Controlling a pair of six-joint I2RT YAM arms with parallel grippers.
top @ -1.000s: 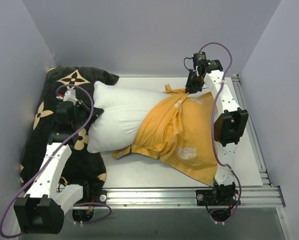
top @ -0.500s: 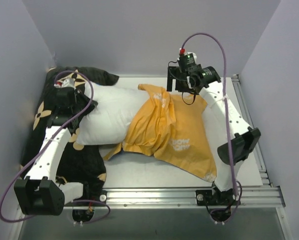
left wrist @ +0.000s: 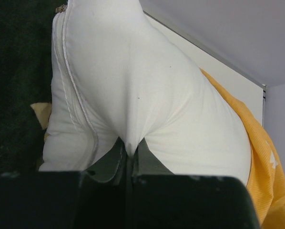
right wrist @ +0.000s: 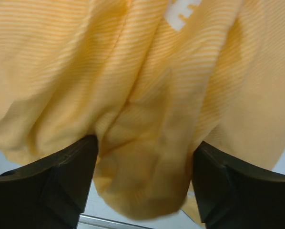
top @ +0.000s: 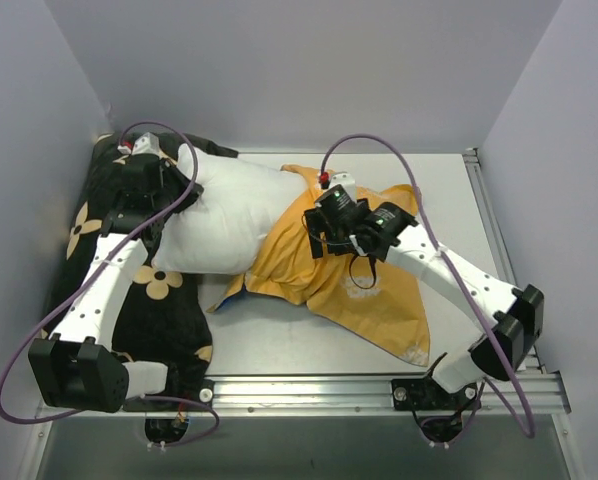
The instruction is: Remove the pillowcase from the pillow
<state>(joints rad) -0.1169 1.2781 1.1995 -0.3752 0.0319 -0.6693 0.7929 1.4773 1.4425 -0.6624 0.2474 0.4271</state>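
The white pillow (top: 234,215) lies at the back left, its right end still inside the orange-yellow pillowcase (top: 384,300), which spreads crumpled toward the front right. My left gripper (top: 169,190) is shut on a pinch of the pillow's fabric (left wrist: 128,143) at its left end, beside the pillow's seam (left wrist: 76,95). My right gripper (top: 324,228) hangs over the pillowcase's middle. In the right wrist view the gripper (right wrist: 145,183) is open, its fingers (right wrist: 68,179) standing on either side of a bunched fold of pillowcase (right wrist: 147,143). The orange pillowcase (left wrist: 269,162) shows to the right of the pillow.
A black cushion with tan flower marks (top: 164,300) lies along the left wall under the left arm and the pillow's left end. Grey walls close in the back and sides. A metal rail (top: 309,385) runs along the table's near edge.
The right gripper let go of the pillowcase's far edge, opened and swung from the back right to the middle. The left arm pulled the pillow further to the back left.
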